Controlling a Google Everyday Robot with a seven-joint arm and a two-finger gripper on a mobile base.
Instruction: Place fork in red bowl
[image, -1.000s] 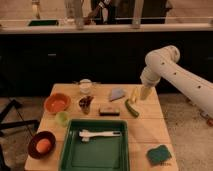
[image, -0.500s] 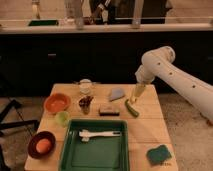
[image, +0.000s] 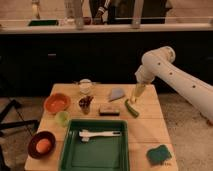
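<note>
The red bowl (image: 57, 103) is shallow and orange-red and sits at the left of the wooden table (image: 150, 125). The white fork (image: 99, 134) lies across the near-back part of the green tray (image: 94, 151) at the table's front. My gripper (image: 135, 96) hangs from the white arm over the right back part of the table, well above it and near a green pickle-like thing (image: 132, 108). It is far right of the bowl and beyond the tray's far right corner.
A dark brown-red bowl with an orange egg-like thing (image: 41, 144) sits at the front left. A small green cup (image: 62, 118), a dark cup (image: 85, 103), a white cup (image: 86, 86), a grey-blue cloth (image: 116, 94), a brown bar (image: 108, 110) and a green sponge (image: 159, 154) are on the table.
The arm has moved slightly left at the same height, keeping the gripper over the table near the pickle-like thing. The objects have not moved.
</note>
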